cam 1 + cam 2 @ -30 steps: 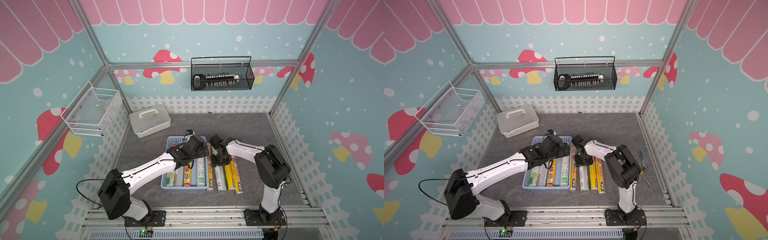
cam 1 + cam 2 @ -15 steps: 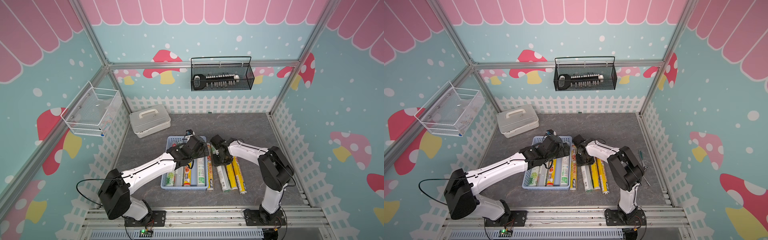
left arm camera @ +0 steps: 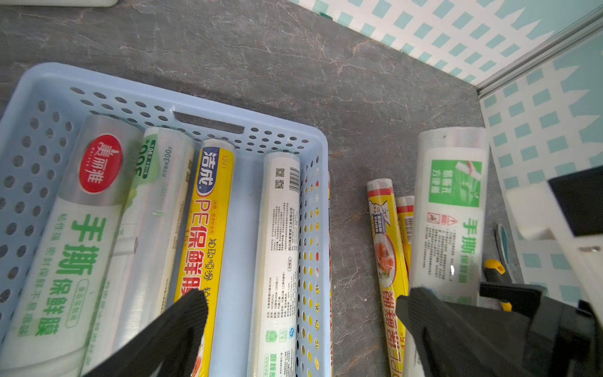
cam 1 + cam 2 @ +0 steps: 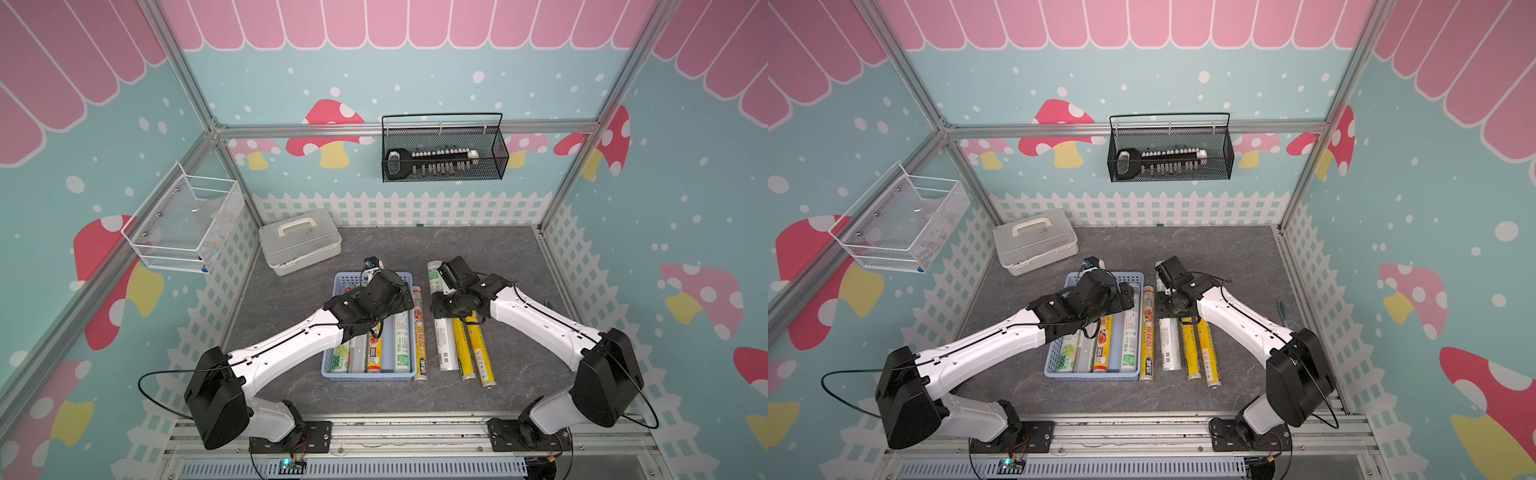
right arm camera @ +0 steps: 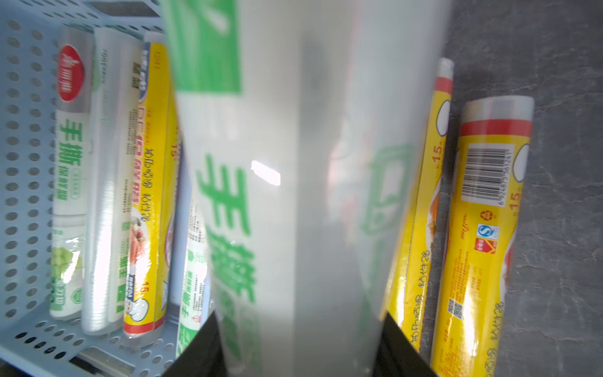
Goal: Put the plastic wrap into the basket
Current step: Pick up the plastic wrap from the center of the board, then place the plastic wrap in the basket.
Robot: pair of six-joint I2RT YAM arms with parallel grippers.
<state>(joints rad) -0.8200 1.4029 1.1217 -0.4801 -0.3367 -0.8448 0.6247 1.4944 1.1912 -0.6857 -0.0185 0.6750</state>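
right hand point(image 5: 298, 346) | clamped on silvery-white roll point(image 5: 293, 163) (green print) | left hand point(image 3: 301, 302) | spread, empty

Basket point(image 3: 163, 98): light blue plastic, smooth with a low sheen, and the walls were perforated. Silvery-white roll point(image 5: 310, 196): translucent film wrapper, which looked glossy and carried one bright highlight. Yellow rolls point(image 5: 483, 228): printed film, glossy, faintly wrinkled. Tabletop point(image 3: 293, 65): dark grey with stone-like veining, and it read as matt. Left gripper point(image 3: 305, 298) fingers point(image 3: 182, 323): black, matt, with a fine woven-looking texture. Arm shells point(image 4: 291, 345): white plastic, smooth, slightly glossy. Black wire-mesh basket point(image 4: 442, 166) and white wire-mesh basket point(image 4: 183, 224): both looked like coated metal mesh. Lidded box point(image 4: 299, 245): pale plastic, smooth. Frame rails point(image 4: 407, 129): bare aluminium, satin.
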